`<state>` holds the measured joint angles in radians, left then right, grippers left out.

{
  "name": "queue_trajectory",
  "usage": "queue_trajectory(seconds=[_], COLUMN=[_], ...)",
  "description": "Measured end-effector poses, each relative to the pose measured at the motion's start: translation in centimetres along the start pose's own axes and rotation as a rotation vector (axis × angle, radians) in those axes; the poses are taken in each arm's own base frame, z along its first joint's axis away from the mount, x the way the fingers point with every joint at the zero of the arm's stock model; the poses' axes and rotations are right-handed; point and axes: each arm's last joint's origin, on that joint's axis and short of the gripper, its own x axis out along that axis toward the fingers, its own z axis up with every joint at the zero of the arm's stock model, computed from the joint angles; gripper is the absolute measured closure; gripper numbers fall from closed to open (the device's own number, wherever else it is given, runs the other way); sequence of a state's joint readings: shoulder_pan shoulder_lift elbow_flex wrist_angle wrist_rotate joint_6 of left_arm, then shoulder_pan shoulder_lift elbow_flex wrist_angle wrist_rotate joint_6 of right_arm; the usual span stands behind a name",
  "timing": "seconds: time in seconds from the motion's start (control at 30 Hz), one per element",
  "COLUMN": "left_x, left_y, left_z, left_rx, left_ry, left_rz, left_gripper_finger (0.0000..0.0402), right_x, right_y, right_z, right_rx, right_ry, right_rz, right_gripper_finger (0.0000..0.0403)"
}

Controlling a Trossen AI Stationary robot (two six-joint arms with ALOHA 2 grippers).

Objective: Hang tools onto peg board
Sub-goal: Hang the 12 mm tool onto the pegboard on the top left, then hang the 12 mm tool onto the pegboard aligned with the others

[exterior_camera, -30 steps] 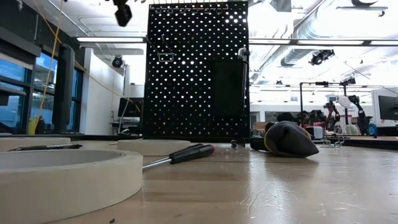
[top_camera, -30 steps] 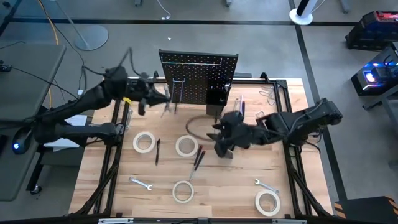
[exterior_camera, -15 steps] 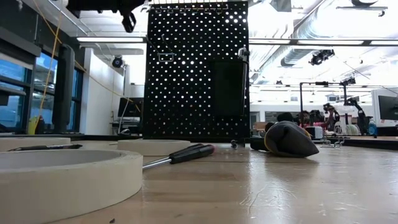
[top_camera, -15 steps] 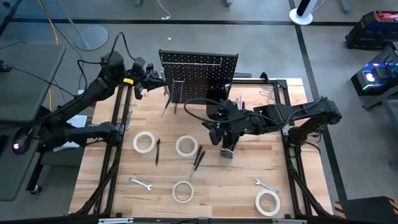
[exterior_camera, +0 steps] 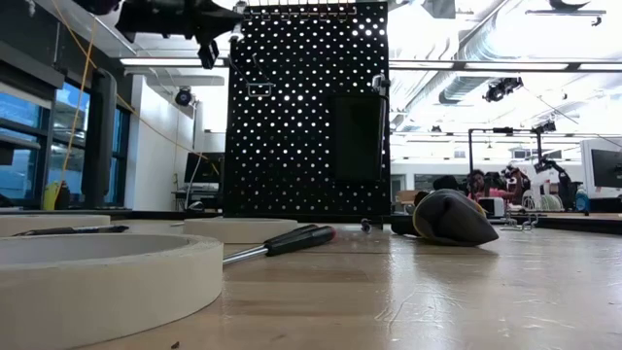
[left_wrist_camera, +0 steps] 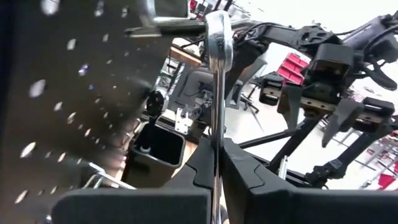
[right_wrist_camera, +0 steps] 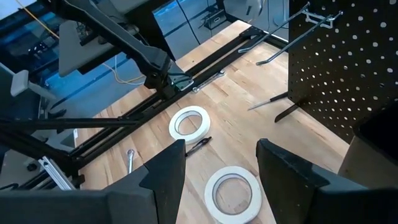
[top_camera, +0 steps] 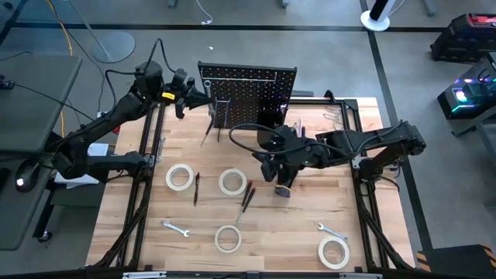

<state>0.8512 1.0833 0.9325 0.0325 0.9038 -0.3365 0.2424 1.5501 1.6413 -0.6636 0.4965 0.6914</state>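
— High view first: where is the left tool (top_camera: 188, 98) seen?
— It is seen at the far left corner of the peg board (top_camera: 248, 96), raised above the table (top_camera: 302, 225). Its fingers are clamped on a silver wrench (left_wrist_camera: 217, 81), whose ring end is held up beside the board's top edge in the left wrist view.

— And the right tool (top_camera: 280, 180)?
— It is held over the middle of the table, in front of the board, with its fingers (right_wrist_camera: 165, 180) spread apart and nothing gripped between them.

— What is left lying on the table?
— Four white tape rolls are seen: one at the left (top_camera: 179, 177), one in the middle (top_camera: 232, 182), one near the front edge (top_camera: 227, 238) and one at the near right (top_camera: 334, 252). A wrench (top_camera: 175, 228) lies at the near left, and a red-handled screwdriver (top_camera: 248, 198) is found between the middle rolls.
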Motion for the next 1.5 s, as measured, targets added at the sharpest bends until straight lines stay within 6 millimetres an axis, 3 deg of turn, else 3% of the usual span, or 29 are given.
queue_trajectory(seconds=[0.33, 0.67, 0.9, 1.17, 1.37, 1.5], left_x=[-1.1, -2.2, -3.9, -6.0, -5.7, -4.4], left_y=[1.2, 0.5, -2.1, -6.8, -9.3, -10.2], left_z=[0.1, 0.3, -0.2, -1.6, -4.3, -6.1], left_rx=[-0.033, -0.032, -0.074, -0.145, -0.209, -0.223], left_ry=[-0.017, -0.037, -0.010, 0.030, 0.190, 0.313], left_rz=[0.115, 0.158, 0.159, 0.114, 0.182, 0.207], left_gripper_finger=[0.0390, 0.0252, 0.0182, 0.0161, 0.0161, 0.0161], right_x=[0.0, 0.0, -0.2, -2.0, -2.5, -2.9], right_y=[0.0, 0.0, -0.1, -0.7, -0.7, -0.8], right_z=[0.0, -0.1, -0.2, 0.3, -0.8, -1.6], right_rx=[0.007, -0.028, -0.052, -0.047, -0.058, -0.076], right_ry=[0.000, 0.008, 0.046, 0.043, 0.119, 0.168], right_rz=[-0.001, 0.004, 0.023, 0.028, -0.003, -0.034], right_gripper_finger=[0.0215, 0.0215, 0.0215, 0.0215, 0.0215, 0.0215])
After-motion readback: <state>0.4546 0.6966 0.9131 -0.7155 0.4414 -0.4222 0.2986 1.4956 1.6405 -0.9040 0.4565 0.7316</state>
